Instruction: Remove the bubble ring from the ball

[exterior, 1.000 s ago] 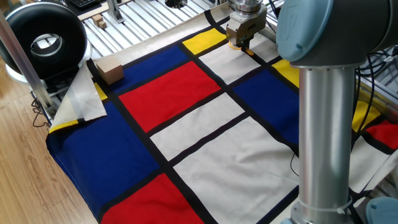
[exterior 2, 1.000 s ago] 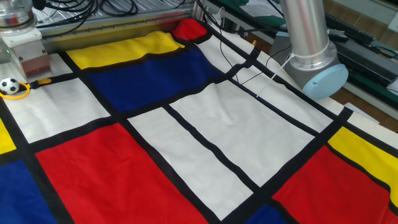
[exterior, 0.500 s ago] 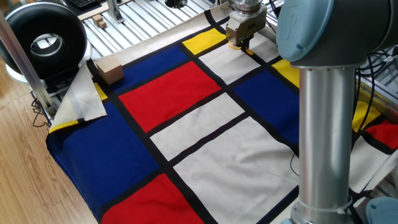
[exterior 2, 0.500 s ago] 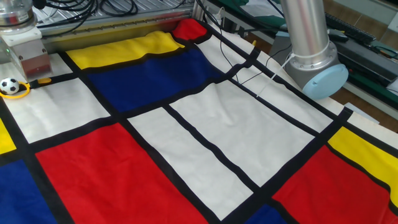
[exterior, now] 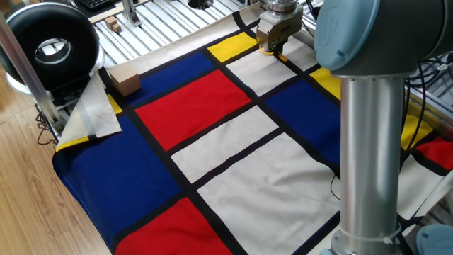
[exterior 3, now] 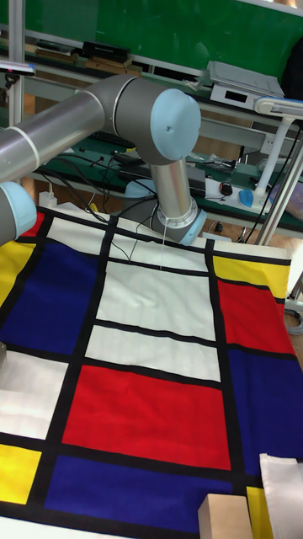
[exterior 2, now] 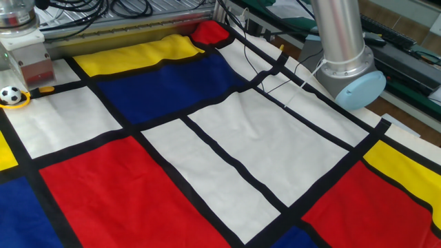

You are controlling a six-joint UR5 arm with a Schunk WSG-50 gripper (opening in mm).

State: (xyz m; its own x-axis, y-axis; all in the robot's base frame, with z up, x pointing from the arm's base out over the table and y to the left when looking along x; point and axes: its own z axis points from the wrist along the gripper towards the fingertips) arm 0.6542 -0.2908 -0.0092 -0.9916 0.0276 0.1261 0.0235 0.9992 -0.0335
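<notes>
- Small white ball with black patches [exterior 2: 9, 95] sits at the far left edge of the other fixed view, on the cloth near a black stripe. Tiny in frame; the patch pattern is barely resolvable.
- Thin orange-yellow plastic bubble ring [exterior 2: 23, 100] lies flat around the ball's base. Most of the loop shows, the rest is behind the ball. Short handle points right, ending in a stub on the black stripe.
- Two-finger grey metal gripper [exterior 2: 17, 81] stands low, just behind and right of the ball, and is cut off by the top-left corner. Fingertips look close to the handle, but I cannot tell if the fingers are spread or pressed together, nor whether they touch the ring.
- In one fixed view the gripper [exterior: 277, 48] is at the far top of the cloth, small and just left of the big grey arm column [exterior: 371, 142]. A sliver of orange below it; ball not visible there.
- Cloth of red, blue, white and yellow rectangles with black stripes [exterior 2: 227, 138] covers the table, with a few wrinkles.
- Brown cardboard block [exterior: 123, 80] lies on the cloth's left part, well apart from the ring.
- Tall fixed view: arm, cloth and cardboard block; ring, ball and nearly all of the gripper are out of frame.
</notes>
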